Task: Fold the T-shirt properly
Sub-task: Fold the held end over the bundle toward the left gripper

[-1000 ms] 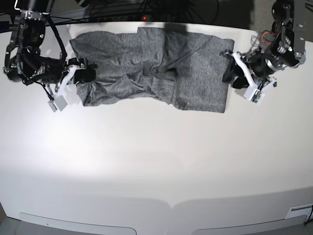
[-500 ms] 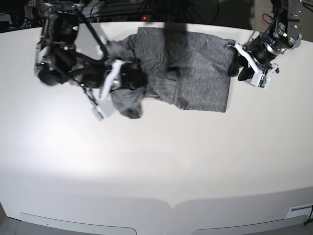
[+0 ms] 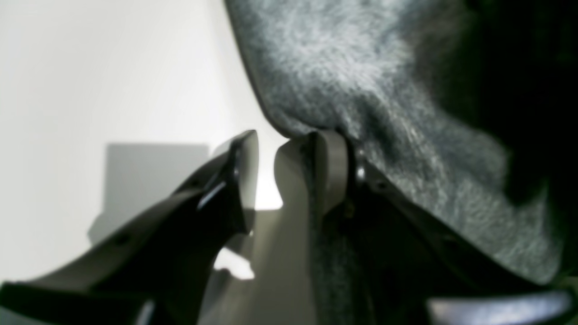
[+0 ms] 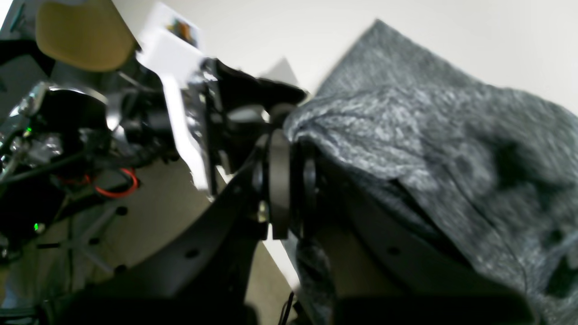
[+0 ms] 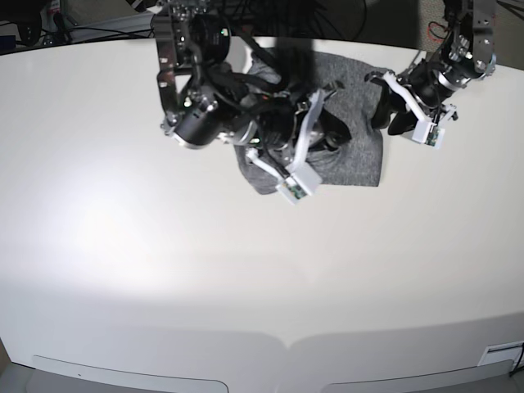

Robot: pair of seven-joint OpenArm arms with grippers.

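Observation:
The grey T-shirt (image 5: 360, 161) lies bunched at the back of the table, its left side pulled over the right half. My right gripper (image 5: 322, 136) hangs over the middle of the shirt. In the right wrist view this gripper (image 4: 287, 137) is shut on a fold of the T-shirt (image 4: 429, 135), which hangs from it. My left gripper (image 5: 387, 113) sits at the shirt's right edge. In the left wrist view it (image 3: 282, 146) stands open with bare table in the gap, and the T-shirt (image 3: 361, 67) edge rests against the outer side of one finger (image 3: 332, 167).
The white table (image 5: 123, 246) stretches wide to the left and front of the shirt. Cables and dark equipment (image 5: 98, 16) line the back edge. The two arms are close together over the shirt's right half.
My right arm has swept from the far left to the centre, dragging the shirt's left side over the right part. The left gripper has stayed at the right edge.

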